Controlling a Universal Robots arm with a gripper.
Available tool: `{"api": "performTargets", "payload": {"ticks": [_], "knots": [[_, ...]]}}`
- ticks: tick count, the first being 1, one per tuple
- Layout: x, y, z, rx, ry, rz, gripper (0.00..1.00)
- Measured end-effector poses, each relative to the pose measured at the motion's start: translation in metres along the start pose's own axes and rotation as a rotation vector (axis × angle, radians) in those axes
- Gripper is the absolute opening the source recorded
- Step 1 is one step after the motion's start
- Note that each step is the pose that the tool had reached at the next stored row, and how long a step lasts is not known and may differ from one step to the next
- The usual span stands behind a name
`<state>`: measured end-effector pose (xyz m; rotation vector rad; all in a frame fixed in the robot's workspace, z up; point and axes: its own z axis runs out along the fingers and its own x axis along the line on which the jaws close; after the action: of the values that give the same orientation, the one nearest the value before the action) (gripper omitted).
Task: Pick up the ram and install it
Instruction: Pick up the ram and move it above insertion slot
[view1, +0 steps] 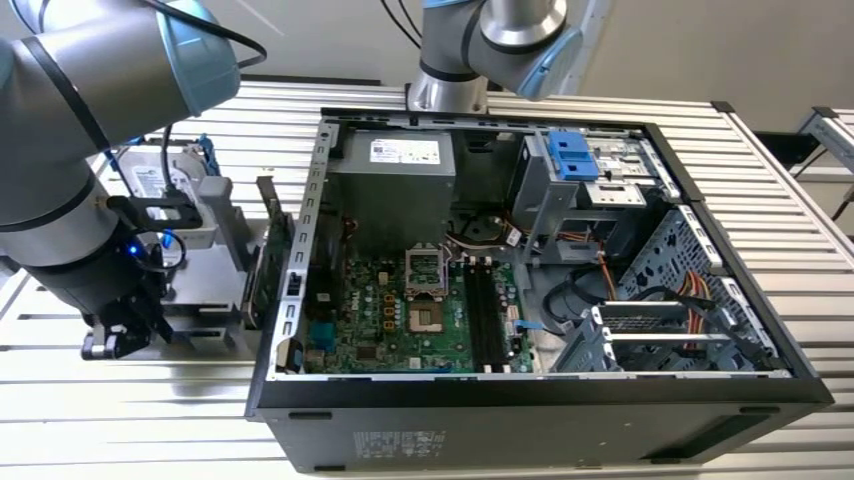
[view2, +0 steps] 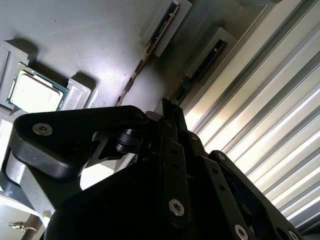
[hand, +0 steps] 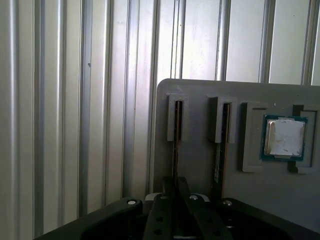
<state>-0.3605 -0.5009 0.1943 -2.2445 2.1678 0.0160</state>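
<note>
In both wrist views the ram (hand: 175, 125) (view2: 150, 47) is a thin stick standing on edge in a slot of the grey parts tray (hand: 200, 95) (view2: 90, 40). My gripper (hand: 175, 186) (view2: 169, 107) straddles its near end, fingers drawn close on either side of it. In the exterior view the gripper (view1: 118, 340) sits low over this tray, on the exterior view's left of the open computer case (view1: 534, 400). The motherboard's long black slots (view1: 483, 315) lie inside the case.
A second stick (hand: 223, 135) stands in the neighbouring tray slot, and a processor chip (hand: 284, 137) lies in a pocket beside it. A large green card (view1: 276, 270) and a hard drive (view1: 160, 180) stand on the tray side. Ribbed metal table (view1: 160, 420) runs all around.
</note>
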Motion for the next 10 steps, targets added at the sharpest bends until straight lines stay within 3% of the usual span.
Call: {"api": "performTargets", "payload": {"ticks": [4, 10], "knots": [[0.0, 0.0, -0.0005, -0.0002, 0.0002, 0.0, 0.0], [-0.0002, 0.0, -0.0095, 0.0, 0.0, 0.0, 0.0]]}}
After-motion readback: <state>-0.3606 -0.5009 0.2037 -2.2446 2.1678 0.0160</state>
